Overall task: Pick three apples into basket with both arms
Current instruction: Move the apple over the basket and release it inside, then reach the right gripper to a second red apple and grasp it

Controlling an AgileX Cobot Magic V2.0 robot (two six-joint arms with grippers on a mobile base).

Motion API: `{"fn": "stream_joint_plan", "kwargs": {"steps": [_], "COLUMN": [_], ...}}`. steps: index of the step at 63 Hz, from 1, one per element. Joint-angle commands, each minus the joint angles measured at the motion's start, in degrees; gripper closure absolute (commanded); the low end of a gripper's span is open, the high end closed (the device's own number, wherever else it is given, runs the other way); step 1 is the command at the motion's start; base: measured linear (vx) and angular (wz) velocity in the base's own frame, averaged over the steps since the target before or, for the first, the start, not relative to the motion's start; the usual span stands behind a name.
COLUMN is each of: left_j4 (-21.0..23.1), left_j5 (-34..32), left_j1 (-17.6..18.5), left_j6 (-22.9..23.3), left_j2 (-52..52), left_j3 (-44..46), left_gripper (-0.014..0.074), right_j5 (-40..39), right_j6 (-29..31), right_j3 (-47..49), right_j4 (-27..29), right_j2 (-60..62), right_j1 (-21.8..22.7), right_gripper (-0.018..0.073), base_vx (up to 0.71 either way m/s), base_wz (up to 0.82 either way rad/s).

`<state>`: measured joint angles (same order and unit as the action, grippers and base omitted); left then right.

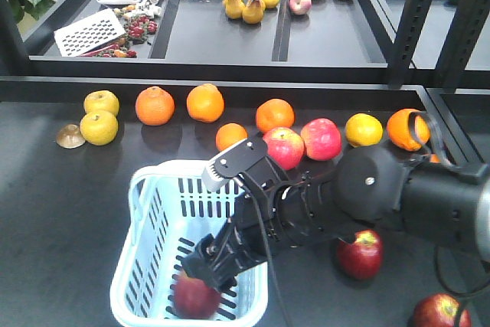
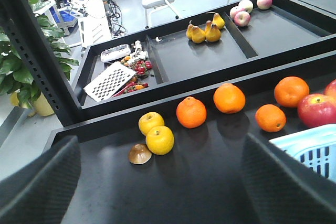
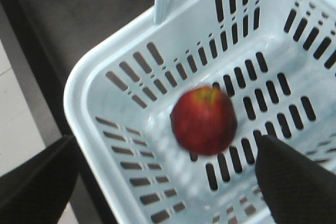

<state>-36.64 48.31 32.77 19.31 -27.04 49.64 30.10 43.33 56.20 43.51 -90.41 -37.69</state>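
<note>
Right gripper (image 1: 200, 267) hangs inside the basket (image 1: 138, 189) with its fingers (image 3: 294, 177) spread wide, holding nothing; the right wrist view shows one dark apple (image 3: 203, 121) lying free on the slotted floor between them, slightly blurred, with a yellow-green patch near its stem. It looks like a just-released fruit. Judged from its look, the apple is firm, smooth-skinned and moderately heavy, so it will roll readily on the ribbed plastic and could bruise if dropped from height; the safest hold is across its widest part, pads on opposite sides.

Two more dark apples lie on the black table (image 1: 61, 220) to the robot's right: a second apple (image 1: 359, 254) just beside the right forearm, and a third apple (image 1: 440, 313) near the frame's lower corner, partly cut off. So one of three appears done.

From the basket, the right arm (image 1: 398, 193) reaches in from the right side, its wrist bent down over the rim so the gripper points at the floor of the basket.

The left gripper (image 2: 157, 182) shows only as two dark fingertips set well apart, empty, looking over the table toward the oranges (image 2: 191, 112) and the basket's corner.
</note>
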Motion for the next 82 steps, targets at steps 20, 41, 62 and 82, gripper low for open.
{"fn": "stream_joint_plan", "kwargs": {"steps": [20, 41, 62, 82], "left_j4": [-1.58, -1.58, -1.58, -1.58], "left_j5": [-3.12, -3.12, -3.12, -3.12], "left_j1": [0.22, 0.22, 0.22, 0.22], "left_j6": [0.65, 0.65, 0.65, 0.65], "left_j2": [-0.63, -0.63, -0.63, -0.63], "left_j3": [1.64, 1.64, 1.64, 1.64], "left_gripper": [0.0011, 0.0011, 0.0011, 0.0011], "right_j5": [11.92, 5.97, 2.24, -3.22], "right_j6": [-25.02, -27.47, -26.58, -26.58], "right_j3": [1.76, 1.76, 1.76, 1.76], "right_j4": [-31.13, -34.88, -32.42, -31.35], "right_j2": [9.89, 2.14, -8.95, -15.18], "right_j1": [14.99, 27.35, 29.01, 29.01], "right_gripper": [-0.0071, -0.0060, -0.0048, -0.0036], "base_vx": [0.00, 0.00, 0.00, 0.00], "base_wz": [0.00, 0.00, 0.00, 0.00]}}
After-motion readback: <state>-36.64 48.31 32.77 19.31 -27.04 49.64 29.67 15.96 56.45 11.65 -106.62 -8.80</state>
